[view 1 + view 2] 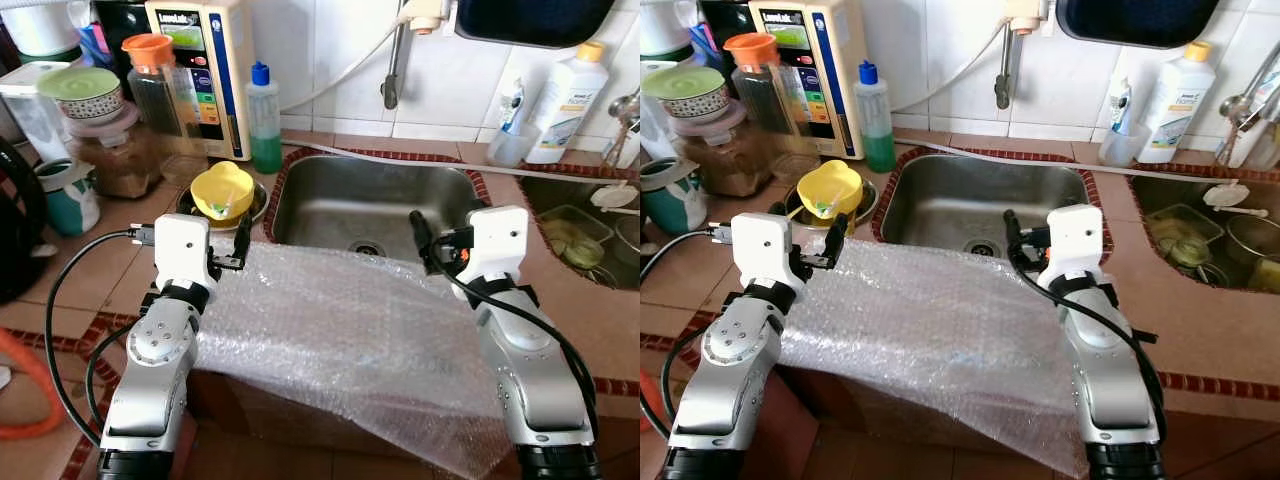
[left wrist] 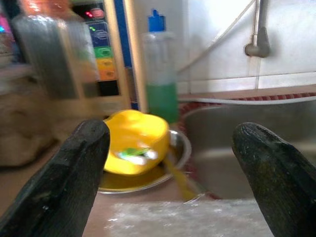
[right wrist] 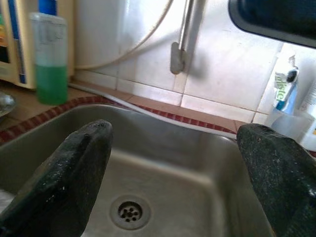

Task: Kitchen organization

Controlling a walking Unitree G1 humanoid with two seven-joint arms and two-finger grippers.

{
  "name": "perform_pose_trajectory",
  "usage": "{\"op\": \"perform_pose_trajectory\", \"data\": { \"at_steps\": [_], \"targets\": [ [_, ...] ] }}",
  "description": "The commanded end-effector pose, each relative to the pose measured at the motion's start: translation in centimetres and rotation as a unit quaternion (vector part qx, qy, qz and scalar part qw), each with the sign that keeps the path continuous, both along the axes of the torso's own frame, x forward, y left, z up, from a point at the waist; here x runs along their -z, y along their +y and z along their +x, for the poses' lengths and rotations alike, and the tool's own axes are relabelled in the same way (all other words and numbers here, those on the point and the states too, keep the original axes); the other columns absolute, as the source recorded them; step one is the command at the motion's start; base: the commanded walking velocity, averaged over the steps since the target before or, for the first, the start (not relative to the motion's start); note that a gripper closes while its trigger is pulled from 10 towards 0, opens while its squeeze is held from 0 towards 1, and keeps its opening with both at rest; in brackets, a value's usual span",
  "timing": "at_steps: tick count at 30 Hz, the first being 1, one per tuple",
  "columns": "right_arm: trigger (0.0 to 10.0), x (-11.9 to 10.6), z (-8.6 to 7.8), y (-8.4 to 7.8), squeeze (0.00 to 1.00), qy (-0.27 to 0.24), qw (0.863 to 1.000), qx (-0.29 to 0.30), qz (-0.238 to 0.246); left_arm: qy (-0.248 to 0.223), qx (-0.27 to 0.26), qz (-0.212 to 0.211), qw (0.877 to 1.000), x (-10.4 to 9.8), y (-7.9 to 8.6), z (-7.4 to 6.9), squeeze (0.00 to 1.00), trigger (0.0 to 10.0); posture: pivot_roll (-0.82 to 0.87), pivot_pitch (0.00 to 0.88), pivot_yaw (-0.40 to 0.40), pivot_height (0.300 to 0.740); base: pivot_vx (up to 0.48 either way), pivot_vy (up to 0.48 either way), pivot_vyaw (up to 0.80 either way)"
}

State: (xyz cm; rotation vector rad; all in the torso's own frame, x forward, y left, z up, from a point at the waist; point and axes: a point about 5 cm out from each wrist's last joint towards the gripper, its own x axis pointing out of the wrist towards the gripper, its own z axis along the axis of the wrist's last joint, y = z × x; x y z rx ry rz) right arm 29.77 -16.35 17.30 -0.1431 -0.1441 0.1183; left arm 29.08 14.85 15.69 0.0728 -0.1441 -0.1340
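A sheet of bubble wrap (image 1: 340,330) lies draped over the counter's front edge, just before the steel sink (image 1: 380,205). My left gripper (image 1: 236,244) hovers open over the wrap's left far corner and points at a yellow bowl (image 2: 136,143), which rests tipped on a steel plate (image 1: 262,205). Over the wrap's right far corner my right gripper (image 3: 175,138) is open too, facing the sink and its drain (image 3: 129,212). Nothing sits between either pair of fingers.
A green soap bottle (image 1: 264,120), a water purifier (image 1: 205,70), an orange-lidded jar (image 1: 155,85) and stacked containers (image 1: 95,110) crowd the back left. The tap (image 1: 395,60) hangs over the sink. A white bottle (image 1: 568,105) and a second basin (image 1: 570,230) with dishes lie on the right.
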Motion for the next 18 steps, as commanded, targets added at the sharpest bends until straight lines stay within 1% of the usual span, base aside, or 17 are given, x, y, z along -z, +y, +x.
{"op": "perform_pose_trajectory", "data": {
  "at_steps": [1,4,5,7,13,18],
  "targets": [
    [10.0,0.1,0.0,-0.1,0.00,0.002,1.000,0.004,0.002,-0.002,0.002,0.005,1.000,-0.2,-0.3,-0.1,0.00,10.0,0.02,0.018,0.001,0.740,0.000,0.000,0.00],
    [10.0,0.1,-0.1,-0.1,0.00,0.002,1.000,0.002,0.002,-0.007,-0.005,0.004,1.000,-0.3,-0.3,0.0,0.00,10.0,0.02,0.020,0.001,0.740,0.000,0.000,0.00],
    [10.0,0.1,-0.1,-0.1,0.00,0.002,1.000,0.002,0.002,-0.009,-0.008,-0.003,1.000,-0.4,-0.3,0.0,0.00,10.0,0.02,0.020,0.001,0.740,0.000,0.000,0.00],
    [10.0,0.1,-0.1,-0.1,0.00,0.002,1.000,0.002,0.002,-0.008,-0.006,0.003,1.000,-0.4,-0.3,0.1,0.00,10.0,0.02,0.020,0.000,0.740,0.000,0.000,0.00],
    [10.0,0.1,-0.1,0.3,0.00,0.001,1.000,0.000,0.005,-0.007,0.003,-0.003,1.000,-0.4,-1.1,0.1,0.00,10.0,0.01,0.018,-0.005,0.740,0.000,0.000,0.00],
    [10.0,0.0,-0.2,0.5,0.00,0.001,1.000,-0.005,0.003,-0.006,0.005,-0.007,1.000,-0.3,-1.3,0.1,0.00,10.0,0.01,0.019,-0.007,0.740,0.000,0.000,0.00]
  ]
}}
